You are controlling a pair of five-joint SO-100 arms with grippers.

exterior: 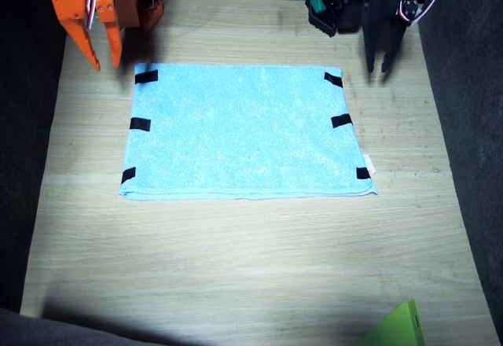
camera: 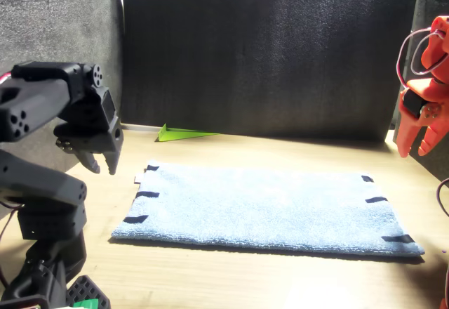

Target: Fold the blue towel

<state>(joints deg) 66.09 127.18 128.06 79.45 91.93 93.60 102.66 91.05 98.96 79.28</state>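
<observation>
The light blue rectangular terry towel (exterior: pixel 246 132) lay flat in the middle of the pale wooden table (exterior: pixel 236 267), with black tape marks (exterior: pixel 341 120) along both short edges and a small white tag (exterior: pixel 370 163) at one near corner. Its near long edge looked doubled, so we could not rule out that it was already folded once; otherwise we judged the fold not yet begun.

The orange right gripper (exterior: pixel 100 51) hovered just beyond one far corner of the towel, its jaws slightly parted and empty. The black left gripper (exterior: pixel 380 61) hung just past the other far corner, jaws also a little apart and holding nothing. Neither touched the cloth.

We took the step in hand to be the approach. The next move, as we saw it, called for each gripper to drop onto its own corner, pinch the cloth, and carry that edge across to the opposite one together, so the cloth did not skew.

A bright green pointed flat piece (exterior: pixel 397 328) lay well apart at the table's near edge. Dark fabric walls (camera: pixel 266 49) enclosed the table.
</observation>
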